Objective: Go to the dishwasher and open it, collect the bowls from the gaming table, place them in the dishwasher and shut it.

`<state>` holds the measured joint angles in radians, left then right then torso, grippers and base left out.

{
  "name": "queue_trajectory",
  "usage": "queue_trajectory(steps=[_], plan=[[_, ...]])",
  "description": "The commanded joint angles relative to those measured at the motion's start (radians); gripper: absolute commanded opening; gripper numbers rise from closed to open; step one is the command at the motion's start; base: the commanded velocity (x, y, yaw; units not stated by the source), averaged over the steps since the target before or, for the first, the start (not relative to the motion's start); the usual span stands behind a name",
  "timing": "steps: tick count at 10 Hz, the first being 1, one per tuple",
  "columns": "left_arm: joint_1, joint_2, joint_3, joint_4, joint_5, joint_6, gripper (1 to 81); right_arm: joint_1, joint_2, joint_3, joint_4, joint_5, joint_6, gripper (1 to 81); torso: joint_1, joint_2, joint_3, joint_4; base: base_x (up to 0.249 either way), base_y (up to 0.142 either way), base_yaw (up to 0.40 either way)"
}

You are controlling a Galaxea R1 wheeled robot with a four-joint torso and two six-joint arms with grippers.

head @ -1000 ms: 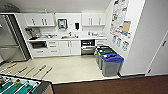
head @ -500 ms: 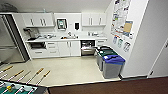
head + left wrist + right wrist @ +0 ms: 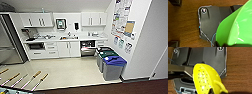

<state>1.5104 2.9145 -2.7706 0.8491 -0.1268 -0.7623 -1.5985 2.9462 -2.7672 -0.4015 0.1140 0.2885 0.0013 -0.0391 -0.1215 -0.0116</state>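
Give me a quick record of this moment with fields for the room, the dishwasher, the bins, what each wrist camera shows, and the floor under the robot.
room: kitchenette with white cabinets and a sink counter
dishwasher: dishwasher under the counter, right of the white doors, dark interior showing, looks open
bins: row of bins along the right wall, nearest has a blue lid
left wrist view: green bowl close to the camera, over dark wood floor
right wrist view: yellow perforated colander-like bowl with a handle
foreground: foosball rods with handles at lower left
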Motion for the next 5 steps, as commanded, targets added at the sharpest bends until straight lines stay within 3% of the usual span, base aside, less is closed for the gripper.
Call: queue_trajectory(steps=[1,5], plan=[[-0.042,-0.017,-0.007,-0.002,0.041,0.0,1.0,0.028,-0.01,-0.008,-0.005,-0.047,-0.003,1.0,0.0,0.0,0.0,0.0,0.141,0.0,0.0],[-0.042,-0.012,-0.007,-0.007,0.039,0.0,1.0,0.03,-0.01,-0.006,-0.007,-0.047,-0.003,1.0,0.0,0.0,0.0,0.0,0.142,0.0,0.0]])
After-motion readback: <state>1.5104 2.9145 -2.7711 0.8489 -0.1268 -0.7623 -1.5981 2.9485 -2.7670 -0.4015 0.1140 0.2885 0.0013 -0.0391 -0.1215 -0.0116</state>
